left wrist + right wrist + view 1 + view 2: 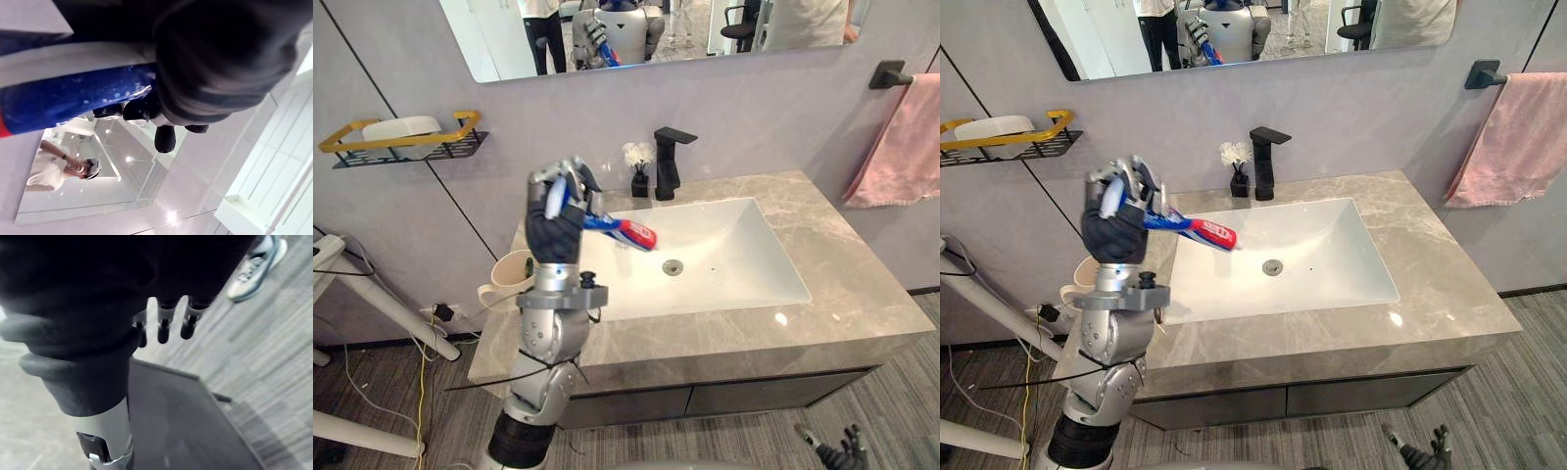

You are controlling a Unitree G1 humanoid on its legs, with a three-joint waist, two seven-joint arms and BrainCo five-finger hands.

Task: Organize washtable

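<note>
We are holding our left hand (553, 233) raised over the near left corner of the washtable (862, 294), with its fingers and thumb curled tight round a toothpaste tube (625, 231). The tube is blue, white and red. Its white end is sitting up among the fingers, and its red end is pointing out of the hand and slanting down over the white sink (744, 255) without touching it. In the left wrist view we are seeing the blue body of the tube pressed against the palm, with the dark fingertips (165, 138) wrapped over it.

Just behind and below the hand, a cream cup (512, 274) is standing on the counter beside the sink's edge, partly hidden by the wrist. Past the tube's red end the drain (673, 265) is lying in the basin floor. Further beyond the hand, at the back of the counter, a black faucet (668, 162) is standing with a small dark vase of white flowers (639, 168) just beside it, on the hand's side. On the wall outward of the hand, a yellow and black rack (406, 145) is carrying a white soap (401, 127). Well across from the hand, beyond the far end of the sink, a pink towel (901, 147) is hanging from a black bar.

We are letting our right hand (847, 452) hang low, well below the counter's front edge, its fingers (188, 325) straight and relaxed, holding nothing. Beyond those fingers a person's shoe (257, 267) is resting on the grey floor.
</note>
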